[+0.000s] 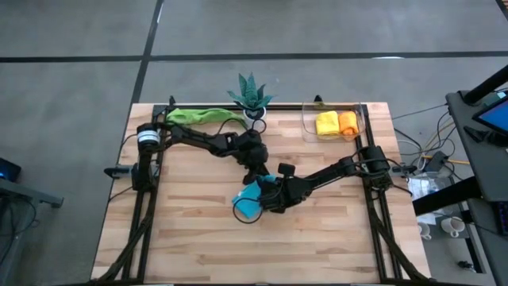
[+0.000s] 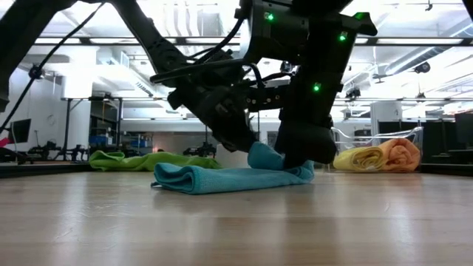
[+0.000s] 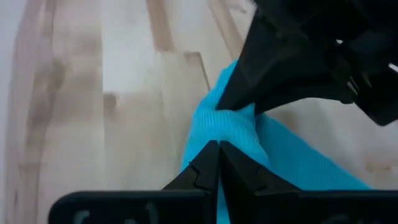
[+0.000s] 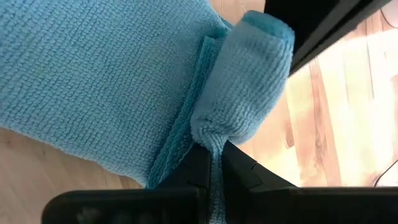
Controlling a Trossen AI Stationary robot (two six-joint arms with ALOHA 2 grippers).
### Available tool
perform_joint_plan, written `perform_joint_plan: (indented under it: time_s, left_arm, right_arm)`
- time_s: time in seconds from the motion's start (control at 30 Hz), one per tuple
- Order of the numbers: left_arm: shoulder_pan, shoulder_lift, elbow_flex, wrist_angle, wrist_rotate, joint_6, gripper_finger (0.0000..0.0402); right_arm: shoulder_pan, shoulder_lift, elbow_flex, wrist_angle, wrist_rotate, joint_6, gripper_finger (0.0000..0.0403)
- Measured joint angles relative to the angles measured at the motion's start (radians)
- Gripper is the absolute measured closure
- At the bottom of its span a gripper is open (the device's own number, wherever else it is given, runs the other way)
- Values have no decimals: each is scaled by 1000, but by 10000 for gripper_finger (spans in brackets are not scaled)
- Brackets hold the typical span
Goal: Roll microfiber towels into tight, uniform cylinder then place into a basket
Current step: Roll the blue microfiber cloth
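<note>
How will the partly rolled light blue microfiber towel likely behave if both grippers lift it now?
The light blue microfiber towel is probably floppy: its unrolled part lies flat and limp on the wooden table. The started roll looks loose, so it may unwind. The right gripper pinches only a fold, so the rest would likely sag.

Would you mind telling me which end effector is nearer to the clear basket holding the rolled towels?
Right. The right end effector sits mid-table on the blue towel, on the basket's side; the left end effector is slightly farther left.
</note>
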Motion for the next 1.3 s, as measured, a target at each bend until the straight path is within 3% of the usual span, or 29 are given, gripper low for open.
perform_joint_plan:
  time_s: [0.33, 0.83, 1.3]
  left_arm:
    - [-11, -6, -36, 6, 0, 145, 402]
    - [-10, -9, -108, -1, -43, 202, 402]
    - [-7, -10, -109, -2, -89, 225, 402]
  right_arm:
    - [0, 0, 0, 6, 0, 0, 394]
    - [0, 0, 0, 16, 0, 0, 394]
    - [0, 0, 6, 32, -2, -7, 343]
